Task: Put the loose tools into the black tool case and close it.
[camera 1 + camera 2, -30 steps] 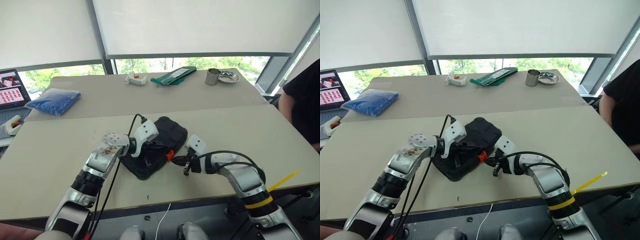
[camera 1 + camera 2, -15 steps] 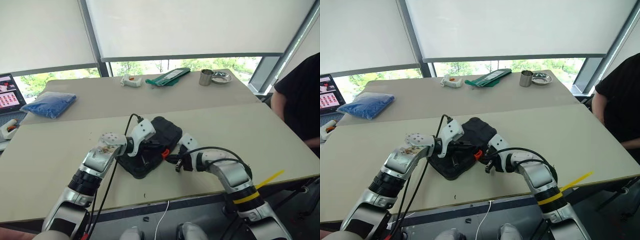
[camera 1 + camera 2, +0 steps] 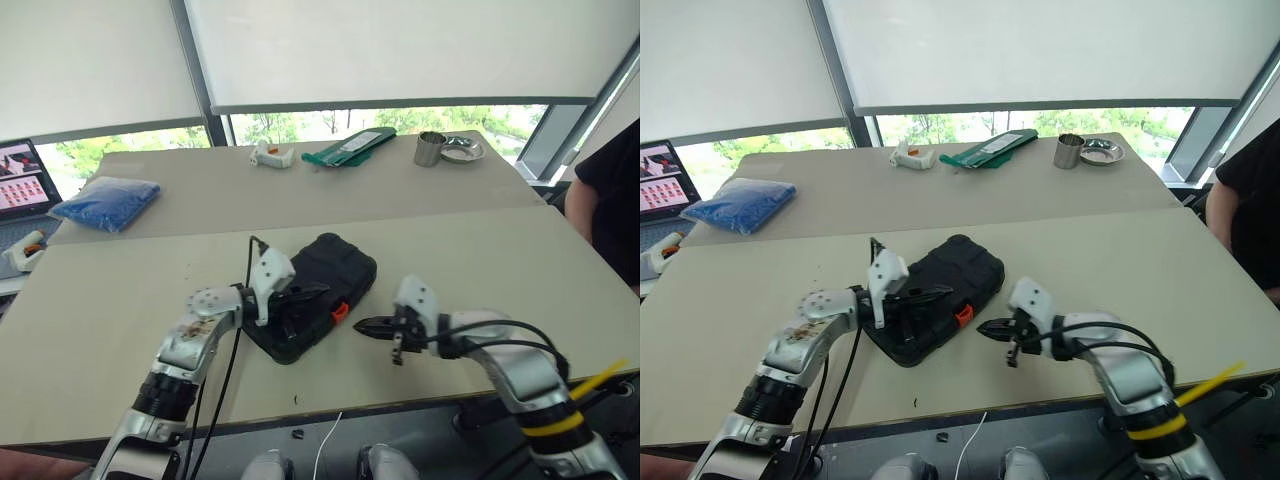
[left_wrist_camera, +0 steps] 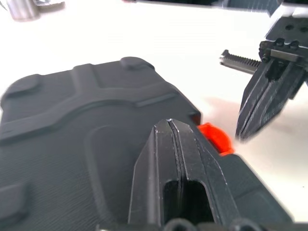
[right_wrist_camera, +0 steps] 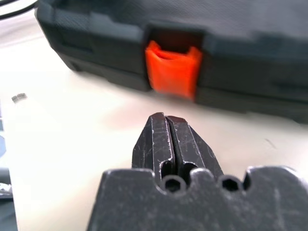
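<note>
The black tool case (image 3: 325, 290) lies closed at the table's middle, its orange latch (image 3: 340, 311) on the side facing my right gripper. My left gripper (image 3: 318, 290) hovers shut just over the ribbed lid (image 4: 72, 144), fingertips (image 4: 169, 124) pressed together and holding nothing. My right gripper (image 3: 362, 325) is shut and empty a short way right of the latch (image 5: 173, 70), pointing at it with bare table between. The right gripper (image 4: 246, 132) also appears in the left wrist view beside the latch (image 4: 214, 137). The loose tools are out of view.
On the far table lie a blue bag (image 3: 107, 201), a white-and-orange object (image 3: 270, 154), a green pouch (image 3: 350, 148), a metal cup (image 3: 431, 149) and a dish (image 3: 462, 150). A laptop (image 3: 22, 180) stands at far left. A person (image 3: 610, 190) sits at the right edge.
My right gripper has backed off to the right, away from the latch. My left gripper has drawn back left, staying over the lid. The camera view has shifted.
</note>
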You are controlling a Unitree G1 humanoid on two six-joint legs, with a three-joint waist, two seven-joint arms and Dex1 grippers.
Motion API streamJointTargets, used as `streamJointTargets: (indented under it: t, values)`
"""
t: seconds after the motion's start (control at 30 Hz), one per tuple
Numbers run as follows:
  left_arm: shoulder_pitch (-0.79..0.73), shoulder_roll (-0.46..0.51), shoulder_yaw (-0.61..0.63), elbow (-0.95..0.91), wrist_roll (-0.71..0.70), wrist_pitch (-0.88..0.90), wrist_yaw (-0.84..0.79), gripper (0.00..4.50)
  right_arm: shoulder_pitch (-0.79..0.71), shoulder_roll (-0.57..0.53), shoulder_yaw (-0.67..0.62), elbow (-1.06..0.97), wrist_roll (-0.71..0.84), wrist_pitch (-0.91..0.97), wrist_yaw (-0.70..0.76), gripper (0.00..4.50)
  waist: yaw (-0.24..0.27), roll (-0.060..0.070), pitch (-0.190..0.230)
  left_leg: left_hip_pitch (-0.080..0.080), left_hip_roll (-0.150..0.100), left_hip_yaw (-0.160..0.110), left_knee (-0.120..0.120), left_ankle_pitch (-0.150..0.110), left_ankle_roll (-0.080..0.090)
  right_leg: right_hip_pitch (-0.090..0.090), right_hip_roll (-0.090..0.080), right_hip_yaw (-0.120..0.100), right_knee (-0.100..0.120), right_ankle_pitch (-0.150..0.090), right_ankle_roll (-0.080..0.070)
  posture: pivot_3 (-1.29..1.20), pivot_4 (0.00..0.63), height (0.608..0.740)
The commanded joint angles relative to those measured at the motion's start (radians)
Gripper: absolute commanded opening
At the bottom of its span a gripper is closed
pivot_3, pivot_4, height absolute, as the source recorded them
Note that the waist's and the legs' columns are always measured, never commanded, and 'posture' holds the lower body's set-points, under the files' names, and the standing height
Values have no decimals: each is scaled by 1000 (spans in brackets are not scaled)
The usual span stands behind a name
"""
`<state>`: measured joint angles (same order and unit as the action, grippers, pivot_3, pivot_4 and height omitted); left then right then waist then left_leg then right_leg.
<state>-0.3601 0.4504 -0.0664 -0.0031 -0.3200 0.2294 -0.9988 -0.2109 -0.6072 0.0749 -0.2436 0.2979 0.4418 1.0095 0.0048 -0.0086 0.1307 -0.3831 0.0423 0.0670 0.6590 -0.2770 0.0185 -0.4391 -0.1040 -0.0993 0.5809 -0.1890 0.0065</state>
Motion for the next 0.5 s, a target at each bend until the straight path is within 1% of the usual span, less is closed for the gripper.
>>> streamJointTargets:
  t: [0.03,0.07,0.13,0.2,0.23,0.3,0.33,0.37,0.4,0.5]
  values:
    - [70,76,99,-14,-46,-49,-44,1371,51,-39,-113,-34,59,-135,54,786,-1,-2,2,-1,-1,0,0,0,0,-1,1,1,0,1,-3,0,150,740]
    - [82,93,122,-25,-57,-55,-45,1768,67,-54,-131,-33,73,-145,74,1184,-1,-3,5,-1,-1,1,0,0,1,-1,2,1,0,4,-8,0,150,740]
    - [119,146,179,-32,-64,-64,-42,2483,93,-82,-175,-10,69,-222,95,1841,2,-5,12,-1,-1,1,0,-1,1,-1,2,0,-1,5,-10,0,150,740]
    - [166,199,226,-18,-36,-116,-37,3274,103,-95,-220,36,45,-332,95,2600,2,-6,19,-2,-1,2,1,-2,1,-2,2,1,-2,3,-6,0,150,740]
    - [196,229,249,-2,-19,-151,-40,3602,107,-103,-239,65,30,-385,94,2872,5,-8,21,-2,-1,3,1,-3,0,-2,1,1,-2,1,-3,0,150,740]
    - [251,273,286,35,20,-227,-31,4378,117,-120,-265,124,13,-482,108,3571,7,-9,24,-2,-1,3,2,-4,-1,-2,-1,1,-2,1,-2,0,150,740]
    - [280,293,303,57,37,-269,-25,4500,120,-128,-277,152,20,-511,122,3932,7,-9,25,-2,-1,3,2,-5,-1,-2,-3,1,-2,1,-2,0,150,740]
    - [304,308,317,78,46,-310,-27,4500,121,-137,-285,173,26,-528,132,4278,8,-8,25,-2,-2,4,2,-5,-1,-2,-3,2,-2,0,-2,0,150,740]
    - [319,318,323,91,49,-339,-28,4500,121,-144,-290,190,32,-541,140,4477,8,-7,26,-1,-2,5,2,-5,-1,-1,-4,2,-2,0,-2,0,150,740]
    - [388,343,356,130,51,-415,-41,4500,121,-179,-293,240,30,-585,176,4477,5,-5,31,0,-1,7,2,-5,-1,-2,-3,2,-1,0,-2,0,150,740]
